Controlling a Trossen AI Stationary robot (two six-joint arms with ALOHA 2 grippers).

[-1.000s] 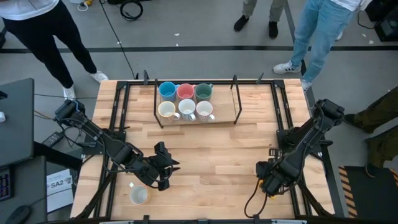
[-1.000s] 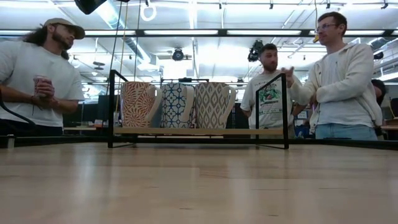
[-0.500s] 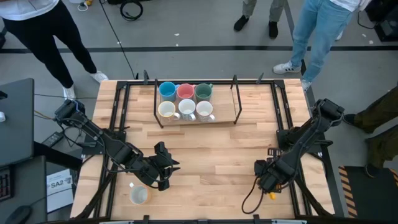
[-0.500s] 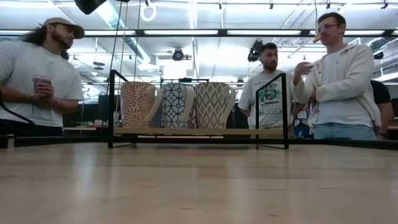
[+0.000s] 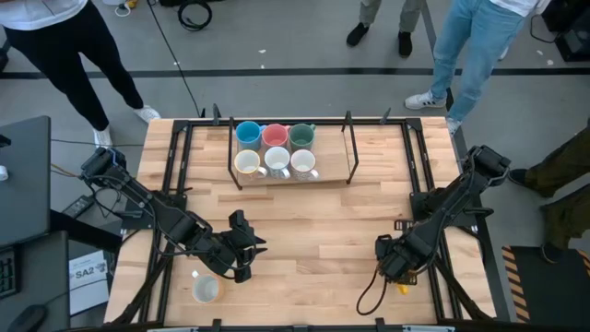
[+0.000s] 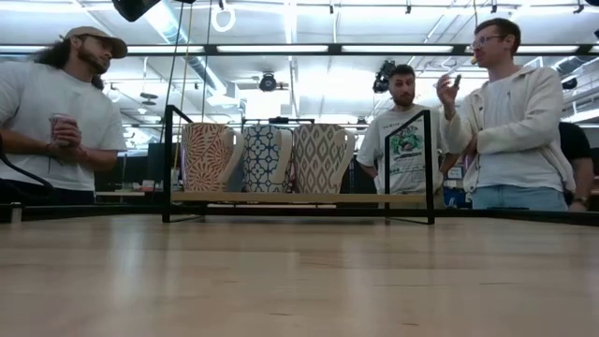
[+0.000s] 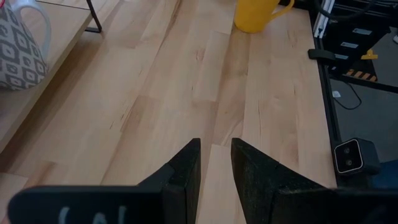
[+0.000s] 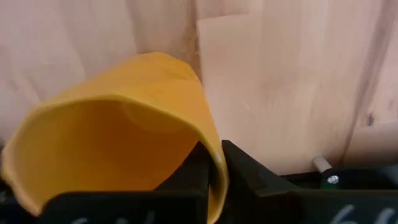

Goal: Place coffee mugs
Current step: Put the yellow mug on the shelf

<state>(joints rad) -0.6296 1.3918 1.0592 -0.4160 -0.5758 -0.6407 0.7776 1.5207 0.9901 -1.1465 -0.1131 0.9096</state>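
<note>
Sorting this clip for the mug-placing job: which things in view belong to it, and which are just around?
Job:
- six mugs on the rack
- orange mug, rim pinched by right gripper
- pale mug beside left gripper

Just around:
- people behind the table

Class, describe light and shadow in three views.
Low view: ceiling strip lights glare behind the racked mugs; right wrist view: the orange mug's inside lies shaded, rim pinched by the right tool; high view: even light around the idle left tool.
</note>
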